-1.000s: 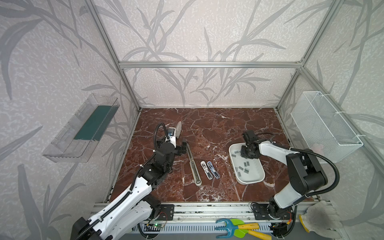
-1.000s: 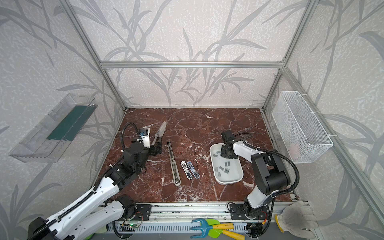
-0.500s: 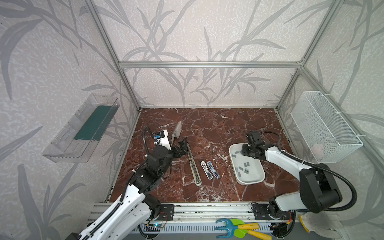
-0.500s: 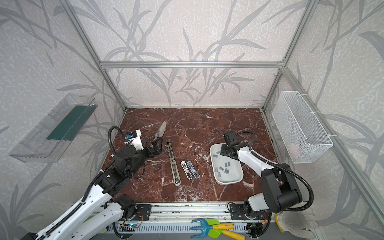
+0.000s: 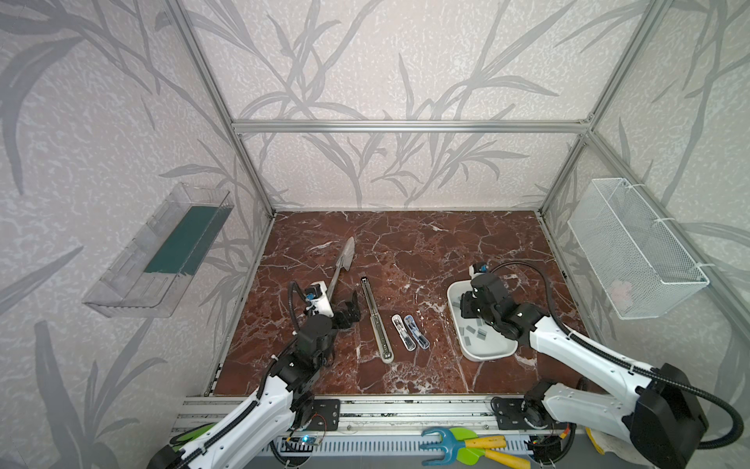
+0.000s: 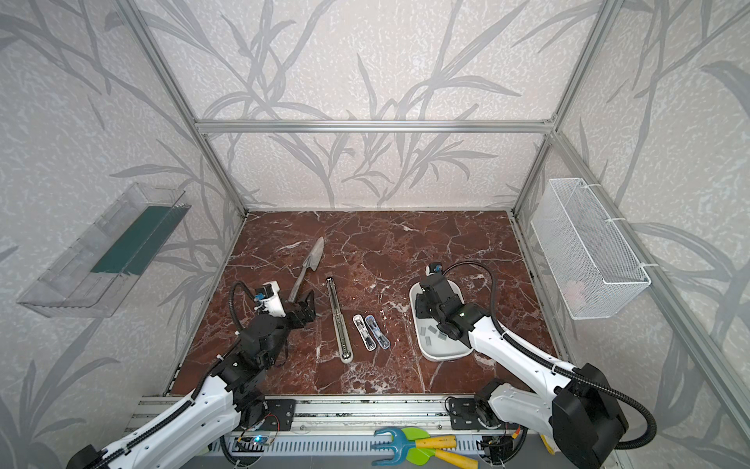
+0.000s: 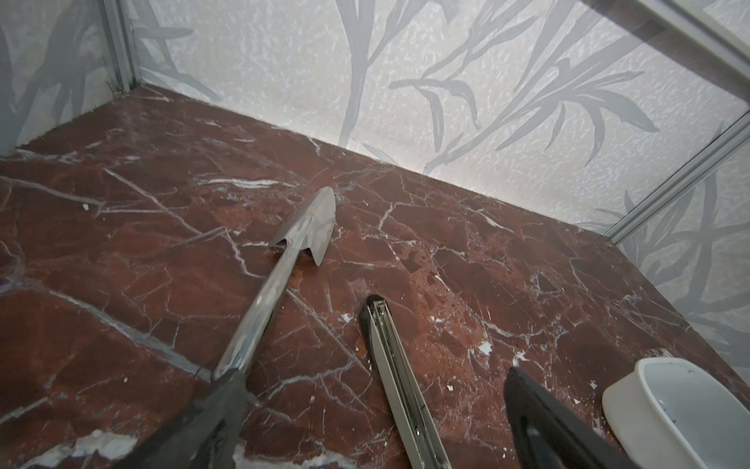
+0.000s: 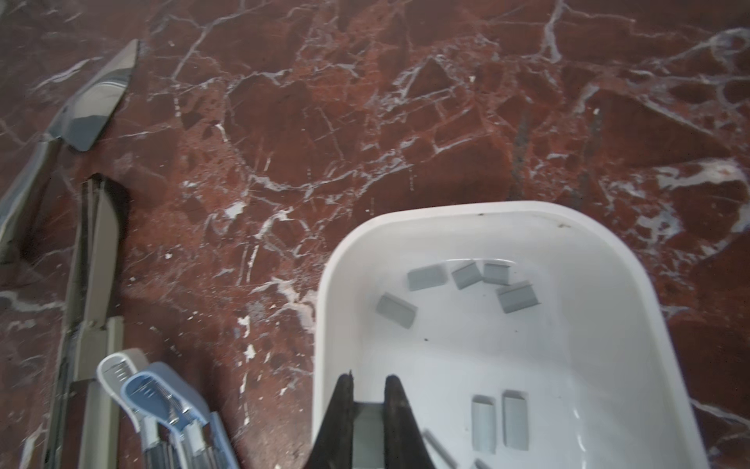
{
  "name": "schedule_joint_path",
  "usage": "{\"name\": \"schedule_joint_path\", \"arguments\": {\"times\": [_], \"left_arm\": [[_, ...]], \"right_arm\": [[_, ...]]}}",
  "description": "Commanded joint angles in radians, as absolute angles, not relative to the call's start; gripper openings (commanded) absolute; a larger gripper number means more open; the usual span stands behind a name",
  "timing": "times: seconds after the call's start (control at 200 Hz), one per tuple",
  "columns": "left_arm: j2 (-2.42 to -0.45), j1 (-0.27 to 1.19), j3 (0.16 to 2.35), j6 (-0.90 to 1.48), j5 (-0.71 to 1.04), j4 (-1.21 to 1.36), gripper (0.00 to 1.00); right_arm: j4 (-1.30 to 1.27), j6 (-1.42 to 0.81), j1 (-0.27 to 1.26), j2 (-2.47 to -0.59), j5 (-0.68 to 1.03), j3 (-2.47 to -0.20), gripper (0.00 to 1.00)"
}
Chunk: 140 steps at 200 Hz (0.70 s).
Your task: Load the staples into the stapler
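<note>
1. in both top views the work is at the pick-up step. the right claw (image 5: 466, 313) reaches down into the white tray (image 5: 489, 358) on the right of the tabletop (image 5: 406, 243), where the loose staples (image 5: 475, 333) lie scattered.
2. in both top views the white stapler (image 5: 403, 333) and the blue stapler (image 5: 417, 332) lie opened, side by side near the middle, apart from the tray. the left claw (image 6: 306, 300) hovers on the left, spread wide and empty, between a trowel (image 5: 345, 260) and a long metal rail (image 5: 376, 320).
3. in the left wrist view the left claw (image 7: 373, 375) has its fingers far apart with nothing between them but the rail (image 7: 399, 377) lying below. one finger overlaps the trowel handle; whether they touch cannot be told.
4. in the right wrist view the right claw (image 8: 368, 381) is almost closed and pinches one grey staple strip (image 8: 367, 426) over the tray. whether the strip is off the tray floor cannot be told. other strips lie loose beyond it.
5. judgement: the next move calls for lifting the strip over the tray rim, carrying it to an open stapler, lining it up with the channel and lowering it in. the strip may twist in so narrow a pinch.
</note>
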State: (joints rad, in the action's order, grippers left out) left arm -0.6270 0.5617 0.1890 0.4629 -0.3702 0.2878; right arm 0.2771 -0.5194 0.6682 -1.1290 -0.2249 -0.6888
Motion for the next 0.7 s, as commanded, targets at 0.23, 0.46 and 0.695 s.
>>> {"name": "schedule_joint_path", "arguments": {"times": [0.23, 0.46, 0.695], "left_arm": [[-0.717, 0.520, 0.210, 0.395, -0.455, 0.465, 0.99], [-0.597, 0.506, 0.200, 0.529, -0.487, 0.339, 0.99], [-0.588, 0.504, 0.184, 0.550, -0.465, 0.370, 0.99]], "right_arm": [[0.329, -0.558, 0.981, -1.174, -0.370, -0.923, 0.08], [0.263, -0.695, 1.064, -1.077, -0.400, -0.832, 0.07], [0.241, -0.736, 1.279, -1.093, -0.502, -0.781, 0.02]]}}
